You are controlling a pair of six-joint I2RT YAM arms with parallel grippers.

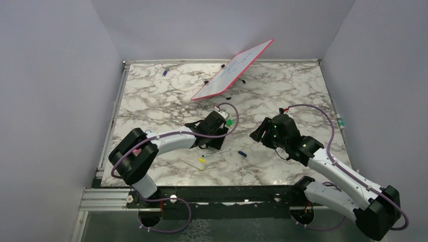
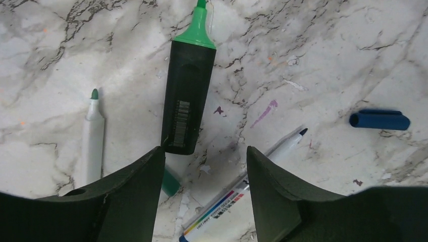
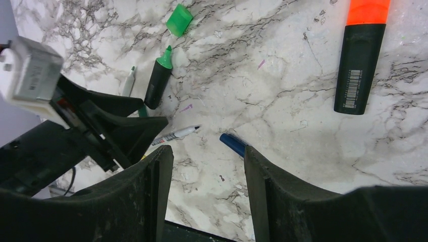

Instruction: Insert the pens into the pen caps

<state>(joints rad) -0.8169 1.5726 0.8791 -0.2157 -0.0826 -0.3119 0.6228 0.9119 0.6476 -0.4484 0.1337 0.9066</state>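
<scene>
My left gripper [image 2: 206, 154] is open and empty, low over the marble. A black-barrelled green highlighter [image 2: 186, 96] lies uncapped just beyond its left finger. A thin white pen with a green tip [image 2: 92, 136] lies to the left. A white pen with a dark blue tip [image 2: 242, 189] runs under the right finger. A dark blue cap [image 2: 379, 120] lies to the right. My right gripper [image 3: 208, 154] is open and empty, its right finger beside the same blue cap [image 3: 233, 143]. A green cap [image 3: 179, 20] and an orange highlighter [image 3: 359, 60] lie farther off.
A red-framed whiteboard [image 1: 232, 70] stands tilted at the back middle. A small purple item [image 1: 165, 71] lies at the back left. A thin pen with a yellow piece [image 1: 197, 162] lies near the front edge. The two grippers [image 1: 214, 126] [image 1: 260, 132] are close together mid-table.
</scene>
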